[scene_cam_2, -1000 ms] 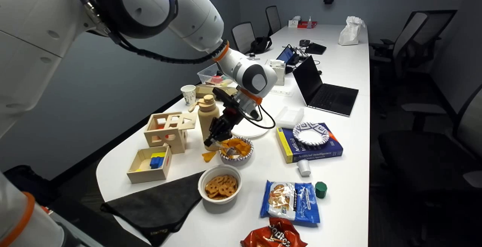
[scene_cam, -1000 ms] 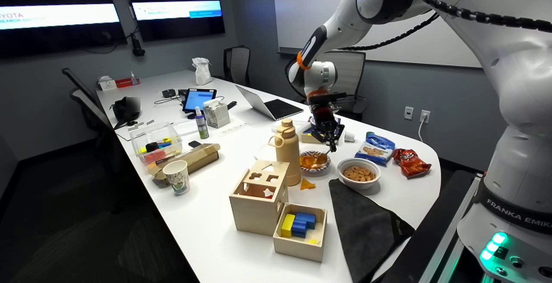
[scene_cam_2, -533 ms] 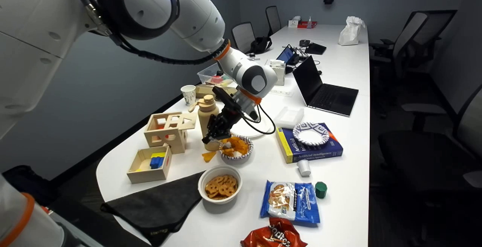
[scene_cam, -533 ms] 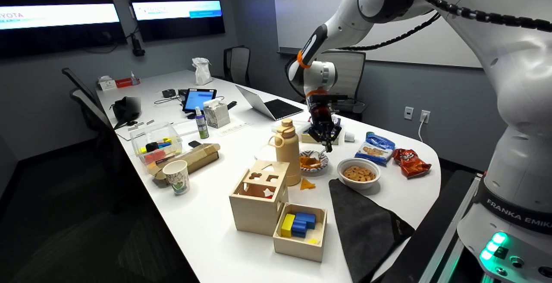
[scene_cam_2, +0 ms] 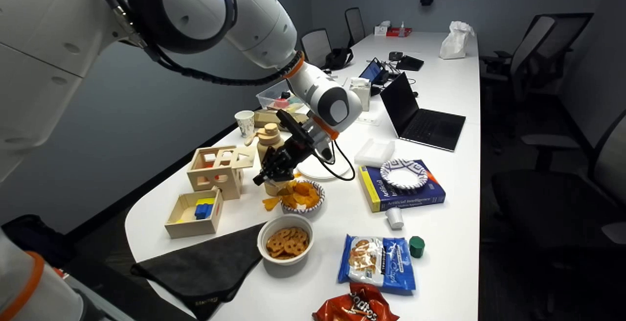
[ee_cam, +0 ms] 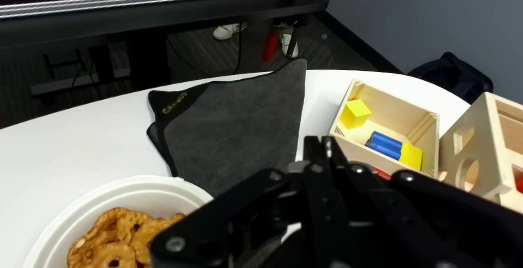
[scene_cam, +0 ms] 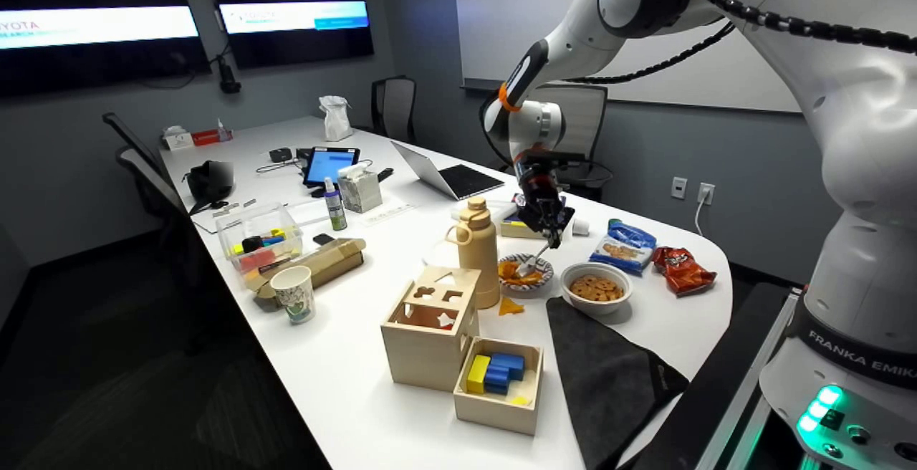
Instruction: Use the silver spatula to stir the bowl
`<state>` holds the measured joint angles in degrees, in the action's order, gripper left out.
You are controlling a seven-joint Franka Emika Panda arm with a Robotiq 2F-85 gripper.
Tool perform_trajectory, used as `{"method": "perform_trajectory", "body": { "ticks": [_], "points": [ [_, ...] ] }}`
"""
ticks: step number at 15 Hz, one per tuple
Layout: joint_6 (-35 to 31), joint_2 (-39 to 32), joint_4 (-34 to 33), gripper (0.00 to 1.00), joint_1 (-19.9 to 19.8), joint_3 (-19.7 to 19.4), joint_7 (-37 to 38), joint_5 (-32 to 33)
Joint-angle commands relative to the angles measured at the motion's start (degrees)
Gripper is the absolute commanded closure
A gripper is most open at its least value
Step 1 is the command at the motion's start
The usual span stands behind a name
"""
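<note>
- In an exterior view, the gripper (scene_cam: 552,242) is clamped on the handle of the silver spatula (scene_cam: 528,266), which slants down into the patterned bowl (scene_cam: 549,275), its head among orange chips (scene_cam: 510,271)
- In an exterior view, the gripper partly hides the tan bottle (scene_cam_2: 269,138), and the spatula is hard to make out
- In the wrist view, its fingers (ee_cam: 311,150) stand together, the white bowl (ee_cam: 171,200) of crisps (ee_cam: 116,233) at lower left, the dark cloth (ee_cam: 237,133) beyond it, the wooden box (ee_cam: 388,106) farther right
</note>
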<state>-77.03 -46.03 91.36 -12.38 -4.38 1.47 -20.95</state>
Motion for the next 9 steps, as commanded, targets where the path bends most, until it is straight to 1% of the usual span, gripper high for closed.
{"method": "perform_trajectory", "body": {
  "ticks": [1,6,9],
  "points": [
    [3.6,-1.1,-2.1,0.99,0.8,-1.0,4.5,0.2],
    [2.1,-1.4,-2.2,0.99,2.6,-2.9,12.4,1.2],
    [0.2,-1.0,-2.0,0.99,3.5,-3.5,14.3,2.1]
  ]
}}
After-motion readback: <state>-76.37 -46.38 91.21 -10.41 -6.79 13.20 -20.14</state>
